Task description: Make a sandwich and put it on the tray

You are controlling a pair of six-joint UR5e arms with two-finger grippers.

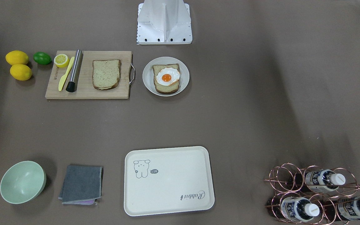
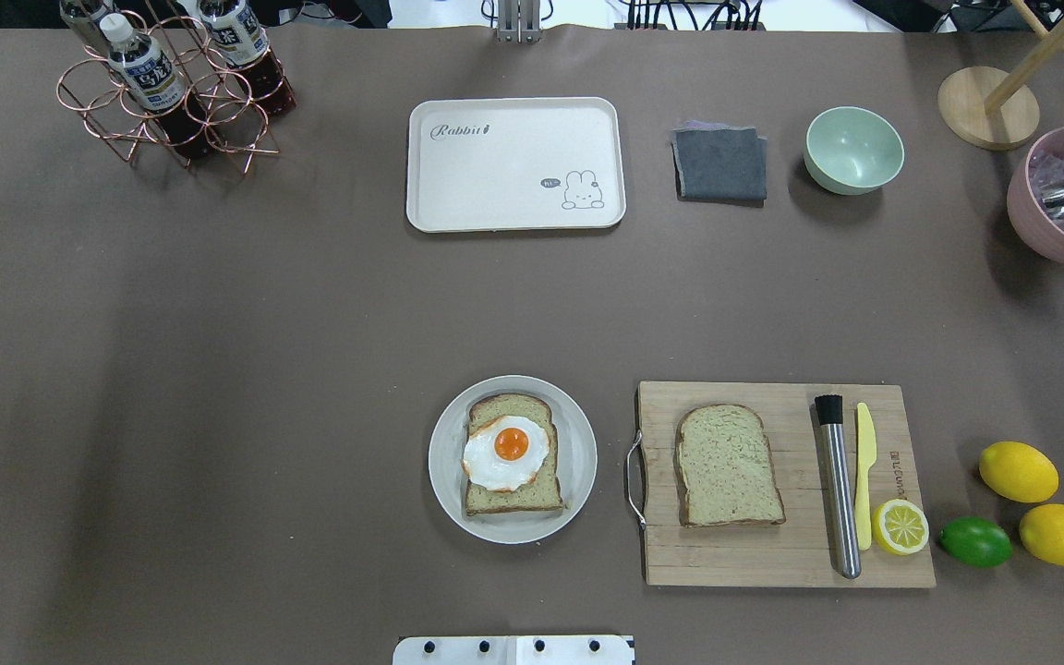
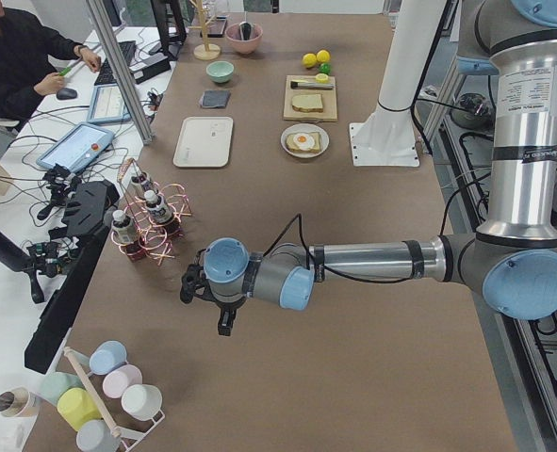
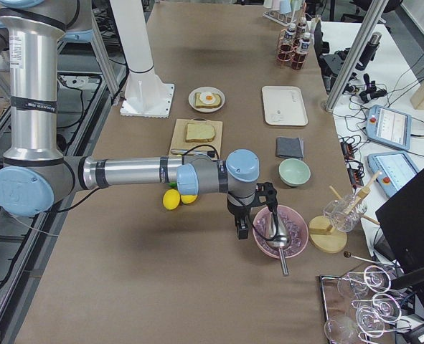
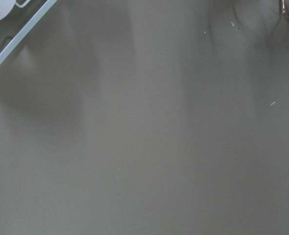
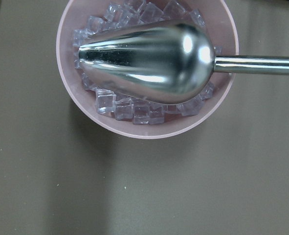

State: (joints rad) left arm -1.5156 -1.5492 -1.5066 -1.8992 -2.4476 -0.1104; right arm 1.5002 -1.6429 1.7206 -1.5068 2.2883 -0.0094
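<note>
**Sandwich in two parts, off the tray; pincers at opposite ends of the surface**

- Egg-topped slice (image 2: 512, 454): bread with a fried egg, yolk up, lying on a round white plate (image 2: 444, 462). It sits between the two pincers and well apart from both.
- Bare slice (image 2: 729, 465): flat on a wooden cutting board (image 2: 772, 554), just beside the plate on the right pincer's side.
- Tray (image 2: 513, 175): cream, with a rabbit drawing. It lies across the surface (image 2: 218, 369) from the plate, well apart from either pincer.
- Left pincer (image 3: 223, 325): pointing down over bare surface, near a copper bottle rack (image 3: 151, 221). It shows in the side view only, so I cannot tell whether its fingers are apart or together.
- Right pincer (image 4: 240, 231): pointing down just beside a pink bowl (image 6: 149, 132) of ice cubes holding a metal scoop (image 6: 149, 61). Its finger state cannot be told either.
- Also on the board: a steel muddler (image 2: 837, 489), a yellow knife (image 2: 864, 471) and a lemon half (image 2: 900, 526).
- Toward the right pincer from the board: a lime (image 2: 975, 541) and two lemons (image 2: 1018, 471).
</note>
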